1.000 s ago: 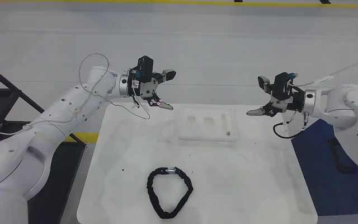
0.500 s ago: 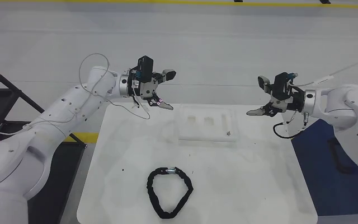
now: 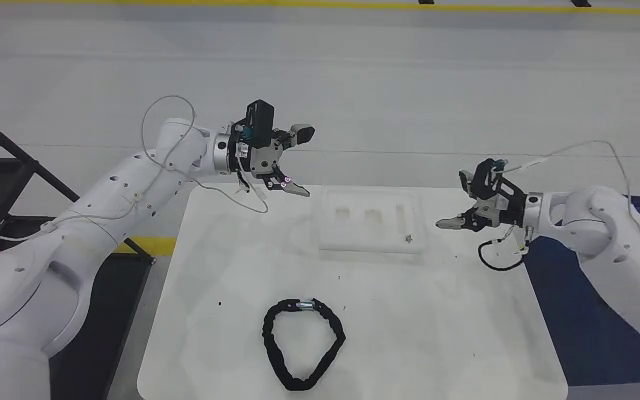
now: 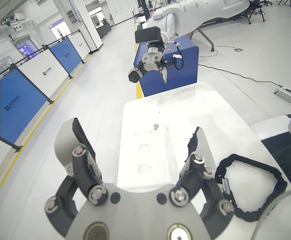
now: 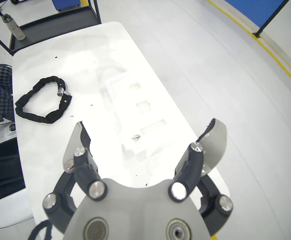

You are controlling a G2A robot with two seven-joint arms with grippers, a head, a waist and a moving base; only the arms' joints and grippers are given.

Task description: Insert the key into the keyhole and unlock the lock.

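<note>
A black fabric-covered chain lock (image 3: pixel 303 340) lies in a loop near the table's front edge, its silver lock body (image 5: pixel 60 91) at the join. A small silver key (image 3: pixel 408 237) rests on the right end of the white foam tray (image 3: pixel 350 232). My right gripper (image 3: pixel 455 203) hangs open just right of the tray, above the table's right side; in its own view the key (image 5: pixel 136 137) sits between its spread fingers, below them. My left gripper (image 3: pixel 303 160) hangs open over the table's back left corner, facing the tray (image 4: pixel 127 168) and key (image 4: pixel 156 126). The chain lock (image 4: pixel 250 163) lies well away from it.
The white table (image 3: pixel 450 330) has rounded corners and bare room between tray and lock. The tray has three shallow recesses. A blue cabinet (image 4: pixel 181 66) stands beyond the right side, and a black cart (image 5: pixel 56 16) with a bottle (image 5: pixel 13 29) stands off the left.
My right arm has dropped lower and come a little closer to the tray and key, still open. The left arm, lock and key have not moved.
</note>
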